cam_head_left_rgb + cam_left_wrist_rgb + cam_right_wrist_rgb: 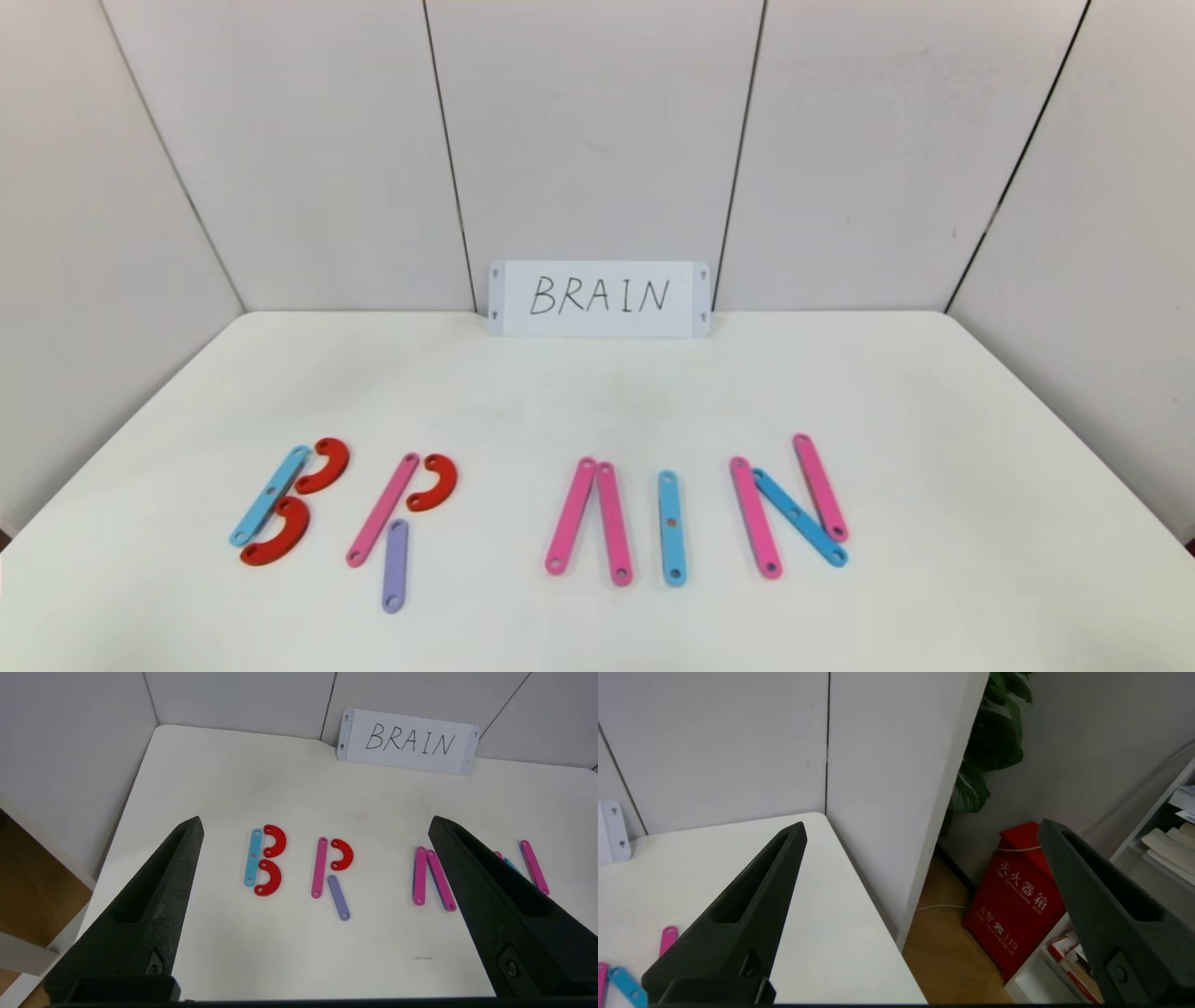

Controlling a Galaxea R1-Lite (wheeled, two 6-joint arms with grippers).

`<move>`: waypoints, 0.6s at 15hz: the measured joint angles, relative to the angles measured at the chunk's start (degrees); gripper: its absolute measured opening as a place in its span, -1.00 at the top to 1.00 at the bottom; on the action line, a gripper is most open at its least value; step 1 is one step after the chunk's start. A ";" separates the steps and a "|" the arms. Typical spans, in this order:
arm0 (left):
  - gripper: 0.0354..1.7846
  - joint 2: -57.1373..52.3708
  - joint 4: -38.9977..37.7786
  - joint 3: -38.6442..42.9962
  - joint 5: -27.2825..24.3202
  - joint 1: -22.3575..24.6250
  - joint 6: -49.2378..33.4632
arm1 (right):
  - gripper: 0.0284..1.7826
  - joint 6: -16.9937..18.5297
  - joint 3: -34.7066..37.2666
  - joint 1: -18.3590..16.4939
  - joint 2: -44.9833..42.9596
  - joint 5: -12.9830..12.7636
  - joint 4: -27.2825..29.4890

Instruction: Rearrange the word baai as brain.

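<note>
The letters lie in a row on the white table (pixel 597 392). From the left there is a B of a light-blue strip (pixel 270 496) and two red curves (pixel 324 465). Then comes an R of a pink strip (pixel 383 511), a red curve (pixel 434 482) and the purple strip (pixel 395 566). Two pink strips (pixel 571 515) lean together like an A with no crossbar. A blue strip (pixel 671 527) forms the I. Pink and blue strips (pixel 799 517) form an N. My left gripper (pixel 316 821) is open and empty, held above the table's near side before B and R. My right gripper (pixel 922 822) is open and empty at the table's right edge.
A white card (pixel 598 298) handwritten BRAIN leans on the back wall. Wall panels close in the table at the back and both sides. Beyond the right panel are a red box (pixel 1017 900), a plant (pixel 994 742) and shelves.
</note>
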 joint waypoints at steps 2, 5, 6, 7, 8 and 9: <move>-0.89 -4.55 1.40 1.67 -6.78 6.28 1.49 | -0.94 -0.06 -0.12 -0.61 -4.99 2.00 3.63; -0.89 -10.58 2.54 4.30 -17.57 15.93 4.46 | -0.94 1.32 -0.89 -1.34 -10.53 3.16 3.25; -0.89 -12.70 2.78 5.29 -20.74 17.53 5.42 | -0.94 1.55 -1.52 -1.38 -12.00 3.72 3.30; -0.89 -14.54 3.24 6.12 -22.72 18.33 6.40 | -0.94 1.60 -1.94 -1.40 -13.37 3.99 3.47; -0.89 -16.31 3.85 6.84 -24.10 18.80 7.00 | -0.94 1.60 -2.07 -1.40 -14.71 4.13 3.61; -0.89 -18.10 4.73 7.79 -25.20 19.14 7.14 | -0.94 1.57 -2.12 -1.34 -16.02 4.18 3.69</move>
